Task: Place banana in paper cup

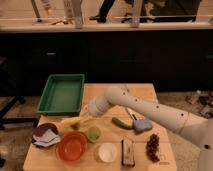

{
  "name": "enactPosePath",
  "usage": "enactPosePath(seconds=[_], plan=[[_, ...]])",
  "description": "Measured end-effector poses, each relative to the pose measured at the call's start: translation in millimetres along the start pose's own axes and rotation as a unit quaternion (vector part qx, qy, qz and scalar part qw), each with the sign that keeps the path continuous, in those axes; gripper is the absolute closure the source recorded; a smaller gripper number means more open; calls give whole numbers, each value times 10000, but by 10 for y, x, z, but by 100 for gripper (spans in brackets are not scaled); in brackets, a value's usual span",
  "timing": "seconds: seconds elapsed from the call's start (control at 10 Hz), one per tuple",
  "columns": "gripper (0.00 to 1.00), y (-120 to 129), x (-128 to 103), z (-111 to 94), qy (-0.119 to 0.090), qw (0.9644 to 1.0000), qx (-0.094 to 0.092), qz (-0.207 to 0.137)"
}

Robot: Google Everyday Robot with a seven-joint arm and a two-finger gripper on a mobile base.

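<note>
The slim yellow banana (69, 121) is held over the wooden table just above the orange bowl (72, 146). My gripper (80, 119) reaches down and left from the white arm (145, 111) and is shut on the banana's right end. The banana is off the table. The white paper cup (106, 152) stands upright near the front edge, to the right of the orange bowl and in front of the gripper.
A green tray (61, 93) fills the back left of the table (140, 92). A small green cup (93, 133) stands between gripper and paper cup. A green vegetable (121, 123), a blue object (143, 125), a brown bar (128, 151), a dark snack (153, 145) and a dark bag (44, 135) lie around.
</note>
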Motion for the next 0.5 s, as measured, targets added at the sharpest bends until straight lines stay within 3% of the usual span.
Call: enactPosePath(seconds=[0.5], plan=[[100,-170,-95,-443,69,9994,335,-6]])
